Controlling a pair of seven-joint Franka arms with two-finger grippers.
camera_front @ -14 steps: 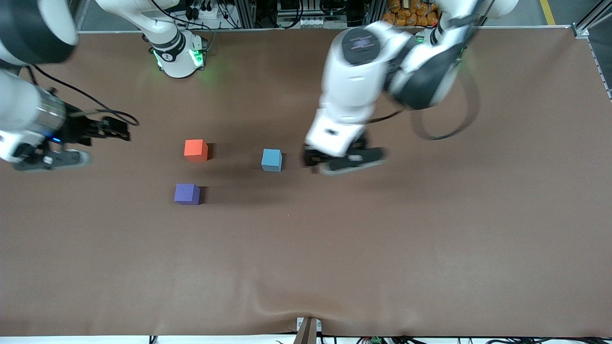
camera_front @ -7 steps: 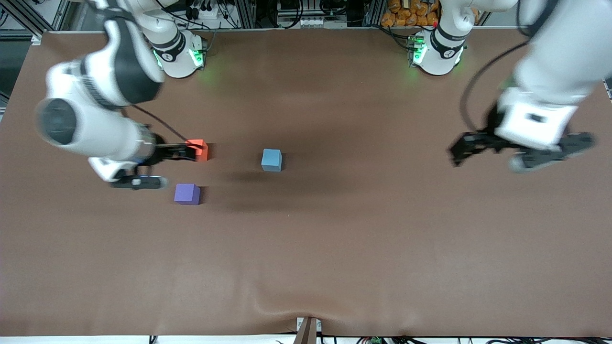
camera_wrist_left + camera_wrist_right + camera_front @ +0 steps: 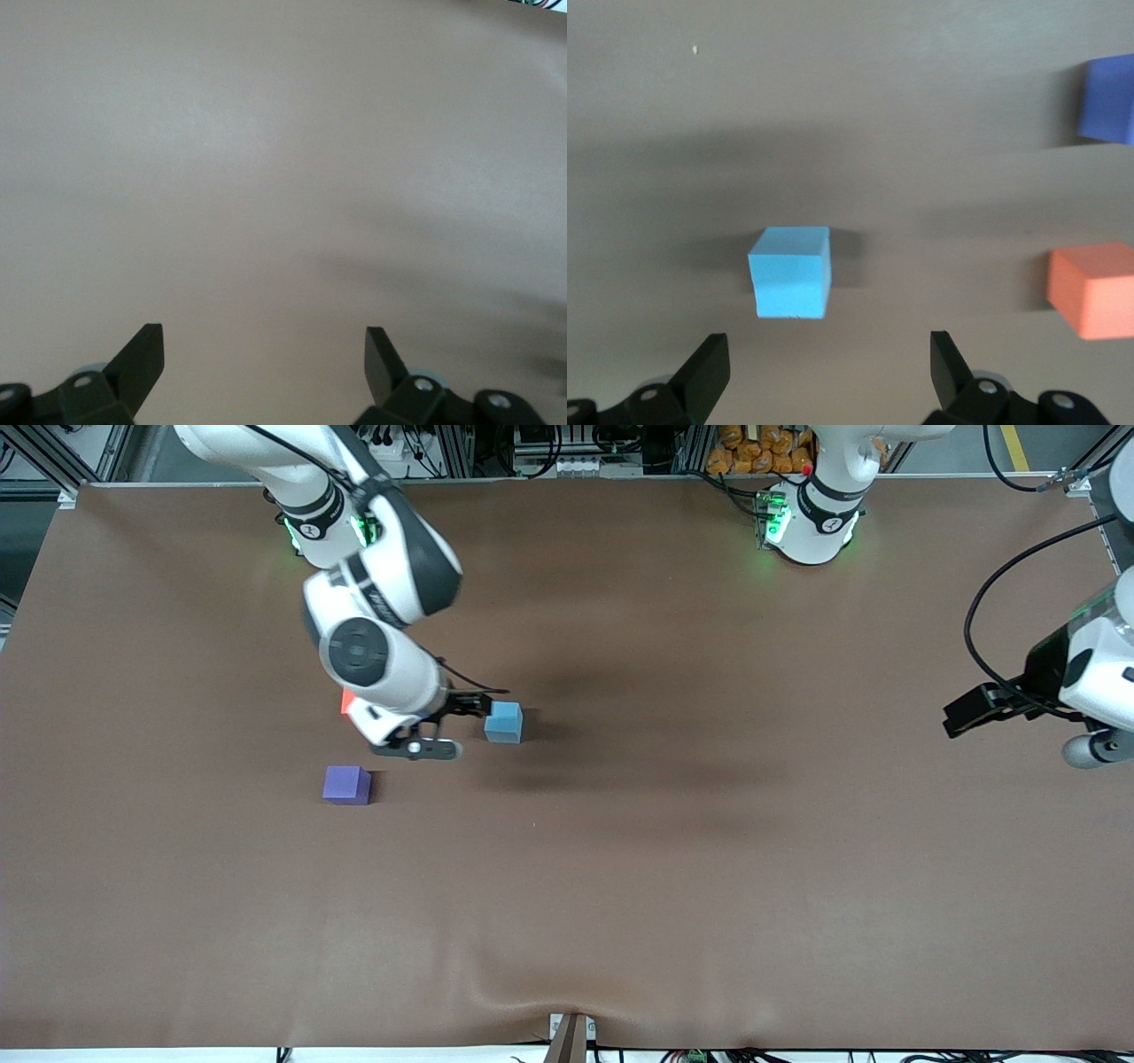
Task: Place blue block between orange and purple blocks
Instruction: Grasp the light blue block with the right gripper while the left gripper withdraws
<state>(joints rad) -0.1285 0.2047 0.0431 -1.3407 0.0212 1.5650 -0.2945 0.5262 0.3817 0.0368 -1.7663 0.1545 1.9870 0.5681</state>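
Swung inward, right end effector [image 3: 474, 707] gapes empty beside blue block [image 3: 503, 722]; left end effector [image 3: 961, 717] waits, spread, empty.

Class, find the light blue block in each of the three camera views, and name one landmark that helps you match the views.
Front view: blue block on the brown table, beside the right pincer.
Right wrist view: blue block just ahead of the open pincer.
Left wrist view: not in it, only bare table.
Shared landmark: purple block, also in the right wrist view.
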